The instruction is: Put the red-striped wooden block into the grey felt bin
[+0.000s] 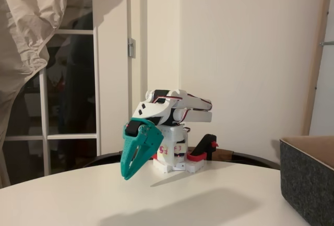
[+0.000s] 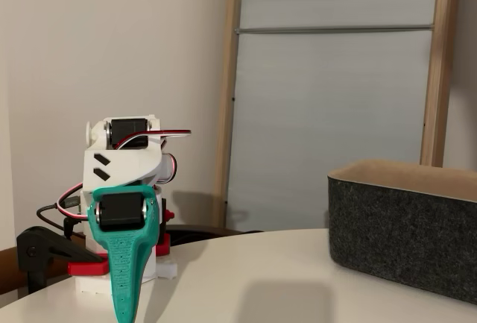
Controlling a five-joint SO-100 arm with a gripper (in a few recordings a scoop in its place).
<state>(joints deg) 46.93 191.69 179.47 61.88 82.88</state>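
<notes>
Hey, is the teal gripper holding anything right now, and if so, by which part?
Nothing is held. The gripper hangs nearly level above the white table, its jaws closed together with nothing between them. The grey felt bin stands apart on the table.

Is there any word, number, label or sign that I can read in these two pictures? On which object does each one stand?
Red marks on the arm's white base, seen in a fixed view: too small and blurred to read.
Teal gripper, grey felt bin, white table: no text.
So nothing can be read here.
</notes>
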